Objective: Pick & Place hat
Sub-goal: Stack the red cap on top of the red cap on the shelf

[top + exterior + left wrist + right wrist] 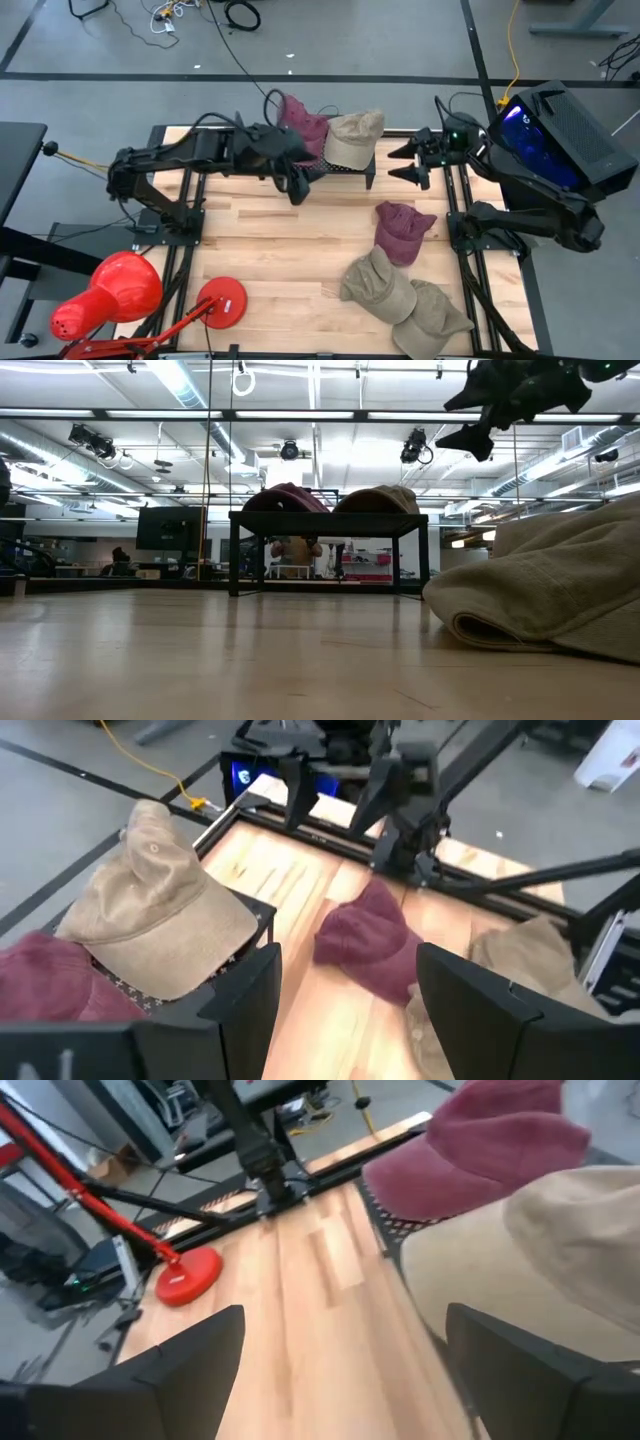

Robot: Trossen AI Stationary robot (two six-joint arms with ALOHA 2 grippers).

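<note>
A maroon hat and a tan hat lie on a small black rack at the table's far middle. Another maroon hat and two tan hats lie on the table at the near right. My left gripper is open and empty above the table, just near-left of the rack. My right gripper is open and empty, raised just right of the rack, pointing left at the tan hat.
A red desk lamp with a round red base stands at the table's near left corner. Black frame rails run along both sides of the table. Bare wood lies between the rack and the loose hats.
</note>
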